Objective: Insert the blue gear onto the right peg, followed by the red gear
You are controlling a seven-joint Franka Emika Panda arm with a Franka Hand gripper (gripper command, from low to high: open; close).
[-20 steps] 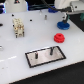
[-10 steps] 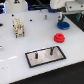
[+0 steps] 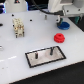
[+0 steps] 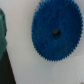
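Blue gear | exterior view: lies on table under arm, at far right, beyond red gear; right peg stands bare | wrist view: blue gear fills frame; gripper state cannot be told | step: picking blue gear; next, descend and grasp.

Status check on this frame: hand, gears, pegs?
Hand partly in frame, state unknown. Blue gear flat under the wrist camera, ungrasped. Red gear loose on table. Right peg bare, nothing blocking it.
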